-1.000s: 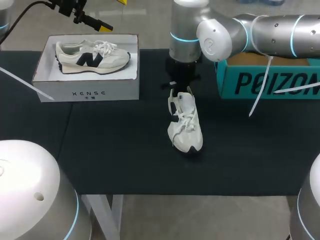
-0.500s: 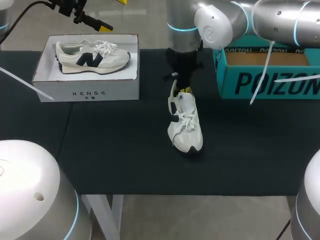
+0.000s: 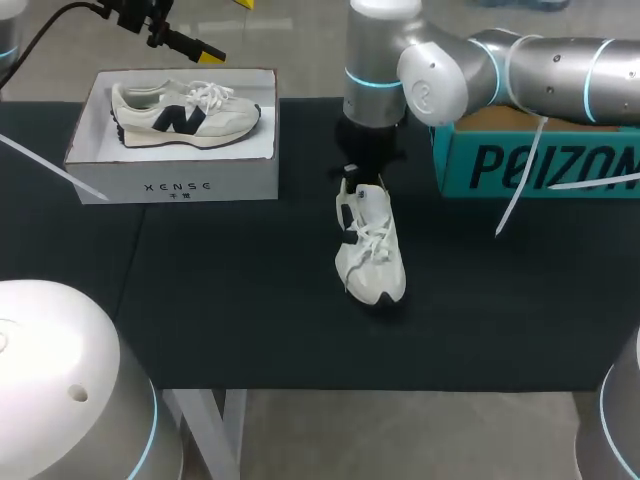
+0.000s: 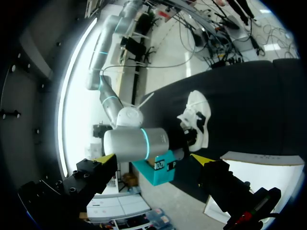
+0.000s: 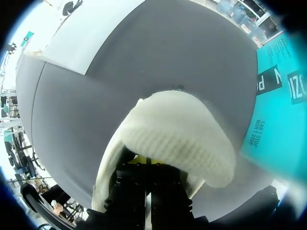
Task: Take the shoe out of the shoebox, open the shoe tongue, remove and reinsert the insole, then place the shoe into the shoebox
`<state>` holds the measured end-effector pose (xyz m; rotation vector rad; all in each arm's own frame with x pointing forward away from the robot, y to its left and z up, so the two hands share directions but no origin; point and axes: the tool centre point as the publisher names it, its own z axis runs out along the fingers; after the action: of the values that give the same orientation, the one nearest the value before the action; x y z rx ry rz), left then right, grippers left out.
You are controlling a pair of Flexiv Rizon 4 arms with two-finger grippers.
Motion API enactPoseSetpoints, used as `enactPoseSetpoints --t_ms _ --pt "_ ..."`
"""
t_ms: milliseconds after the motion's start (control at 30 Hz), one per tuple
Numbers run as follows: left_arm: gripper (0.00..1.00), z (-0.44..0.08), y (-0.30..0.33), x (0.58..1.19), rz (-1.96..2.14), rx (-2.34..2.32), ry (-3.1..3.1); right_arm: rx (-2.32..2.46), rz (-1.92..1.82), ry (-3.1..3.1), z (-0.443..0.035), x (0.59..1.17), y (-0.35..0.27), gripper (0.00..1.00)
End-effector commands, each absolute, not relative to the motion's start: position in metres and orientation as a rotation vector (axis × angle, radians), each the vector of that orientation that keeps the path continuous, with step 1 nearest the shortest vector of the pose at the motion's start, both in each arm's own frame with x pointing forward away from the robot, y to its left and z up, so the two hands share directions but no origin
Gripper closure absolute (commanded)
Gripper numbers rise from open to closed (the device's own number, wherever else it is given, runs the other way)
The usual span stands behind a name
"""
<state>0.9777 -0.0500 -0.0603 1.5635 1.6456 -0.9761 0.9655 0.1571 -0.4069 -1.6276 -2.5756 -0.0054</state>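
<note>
Shoe (image 3: 372,250) mid-table, toe to 6 o'clock; shoebox (image 3: 540,165) at its 2 o'clock. Our right gripper (image 3: 365,180) sits in the heel opening at 12 o'clock; we cannot tell its grip. Left gripper (image 4: 152,159) spread wide, holding nothing. Best pinch the insole's heel edge and lift slowly.

Dark lettering marks the teal box (image 3: 530,165), small print, seemingly, the white shoebox (image 3: 180,185).

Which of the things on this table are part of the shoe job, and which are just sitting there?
In the job: white shoe on the table; right gripper at its heel opening; teal shoebox.
Lying about: white box; the dark-marked sneaker in it.
</note>
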Motion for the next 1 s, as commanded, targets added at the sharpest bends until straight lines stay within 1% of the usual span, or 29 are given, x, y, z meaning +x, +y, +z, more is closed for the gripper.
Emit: enactPoseSetpoints --t_ms 33,200,333,800,1000 --pt "0.0 -0.06 -0.05 0.978 -0.974 1.568 1.648 -1.634 -0.001 -2.585 -0.401 0.965 0.159 1.0" --pt "0.0 -0.06 -0.05 0.978 -0.974 1.568 1.648 -1.746 -0.002 -2.589 -0.366 0.962 0.16 1.0" --pt "0.0 -0.06 -0.05 0.978 -0.974 1.568 1.648 -1.829 0.029 -2.562 -0.349 0.959 0.159 1.0" --pt "0.0 -0.06 -0.05 0.978 -0.974 1.568 1.648 -2.045 -0.003 -2.431 -0.34 0.94 0.156 1.0" --pt "0.0 -0.06 -0.05 0.978 -0.974 1.568 1.648 -2.065 0.003 -2.405 -0.341 0.934 0.157 1.0"
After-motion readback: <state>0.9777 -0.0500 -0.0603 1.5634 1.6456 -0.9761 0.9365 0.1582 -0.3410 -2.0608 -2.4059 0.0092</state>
